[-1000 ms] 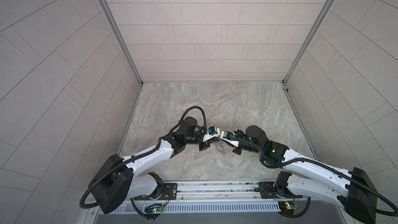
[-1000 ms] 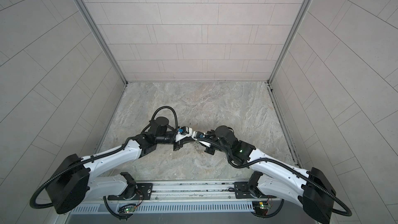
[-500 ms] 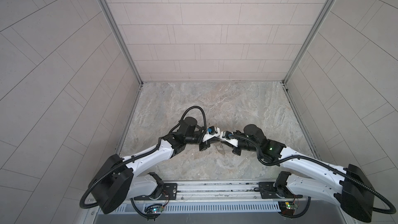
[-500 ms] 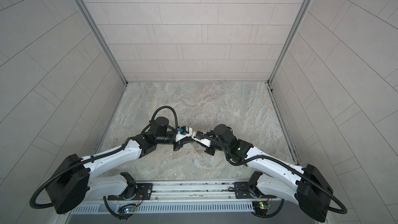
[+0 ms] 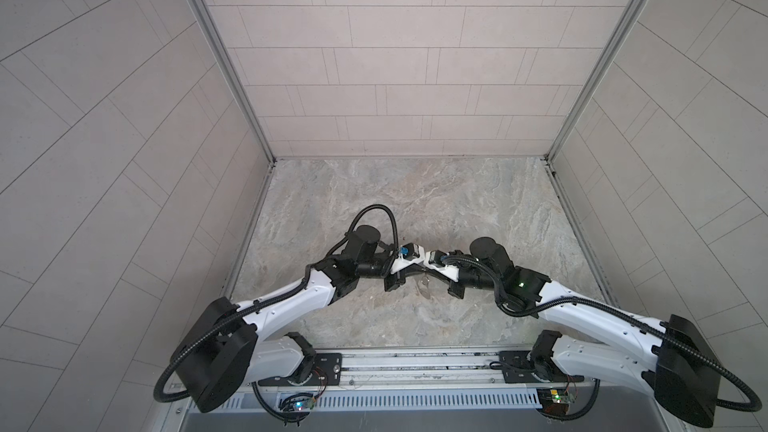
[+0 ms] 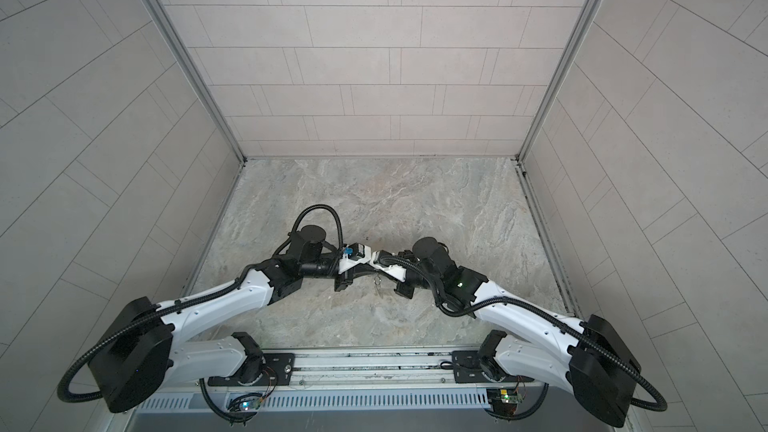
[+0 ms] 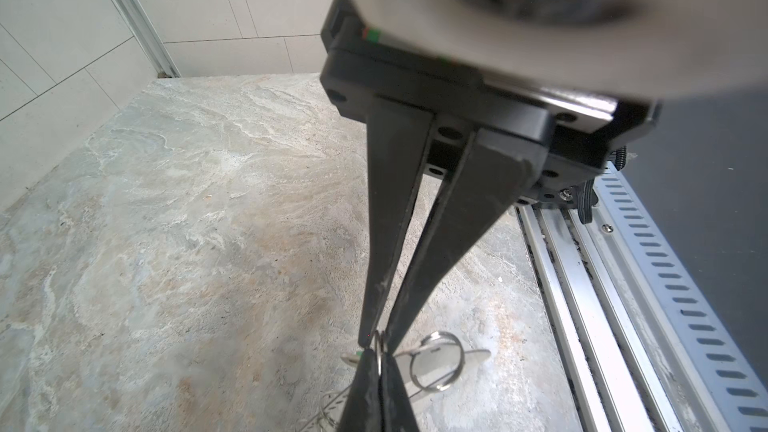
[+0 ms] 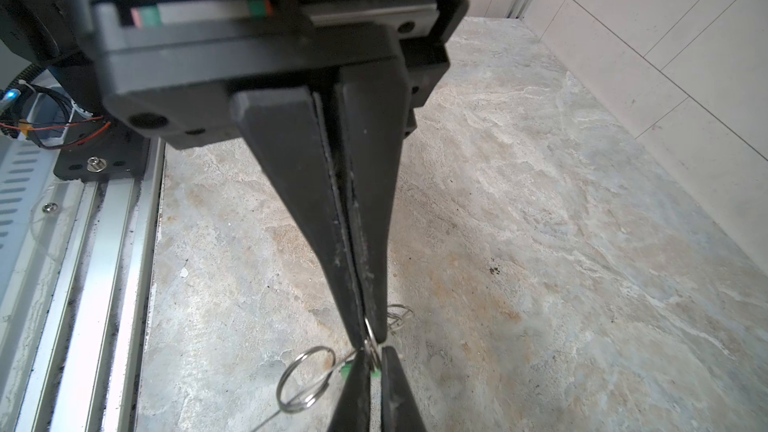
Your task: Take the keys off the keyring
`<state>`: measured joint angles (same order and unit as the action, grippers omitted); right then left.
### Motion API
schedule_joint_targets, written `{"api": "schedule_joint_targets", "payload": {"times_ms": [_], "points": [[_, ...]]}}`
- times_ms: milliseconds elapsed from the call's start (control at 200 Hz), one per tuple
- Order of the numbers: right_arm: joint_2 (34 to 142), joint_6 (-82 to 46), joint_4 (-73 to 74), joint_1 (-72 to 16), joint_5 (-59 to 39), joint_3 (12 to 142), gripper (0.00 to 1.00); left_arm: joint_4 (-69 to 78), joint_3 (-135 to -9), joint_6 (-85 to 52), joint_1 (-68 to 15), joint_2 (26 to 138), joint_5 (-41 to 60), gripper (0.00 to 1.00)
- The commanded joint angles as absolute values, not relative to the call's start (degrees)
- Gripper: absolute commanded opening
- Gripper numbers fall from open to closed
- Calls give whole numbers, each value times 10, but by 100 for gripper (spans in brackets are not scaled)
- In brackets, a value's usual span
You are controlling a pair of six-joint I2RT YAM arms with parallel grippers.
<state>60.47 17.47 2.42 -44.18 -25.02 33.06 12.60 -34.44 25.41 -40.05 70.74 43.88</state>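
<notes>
Grey metal keyring (image 7: 473,355): a flat plate threaded with a large silver split ring (image 7: 436,361). It was located at the middle of the marbled stone worktop (image 7: 166,201), just beside the two meeting gripper tips. Whether the plate rested on the stone or hung clear could not be told.

Green plastic keys (image 7: 358,354): only one tiny head showed, right against the tips. In the right wrist view a finger partly hid it.

Left gripper (image 7: 374,336): jaws pinched together on a small silver loop (image 7: 380,344) of the keyring, seen edge-on.

Right gripper (image 8: 368,336): jaws drawn narrow and clamped on the same loop from the opposite side, tip to tip with the left.

Thin wire loops (image 8: 397,313): near the tips, too blurred to detail.

Both top views: the arms met at mid-worktop.
</notes>
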Motion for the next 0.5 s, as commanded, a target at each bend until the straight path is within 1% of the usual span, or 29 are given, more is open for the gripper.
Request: {"api": "schedule_joint_targets", "payload": {"times_ms": [0,160,285,355,430,495], "points": [[610,167,22,-440,-274,351,9,137,-350,267,-403,707,449,0],[615,167,15,-440,-280,351,2,134,-350,271,-403,703,438,0],[613,162,14,-440,-278,351,0,139,-341,265,-403,694,418,0],[614,161,14,-439,-278,351,0,139,-337,254,-403,686,405,2],[617,161,15,-439,-278,351,0,140,-329,244,-403,679,397,10],[620,161,15,-439,-278,351,0,140,-323,237,-403,673,390,19]]}}
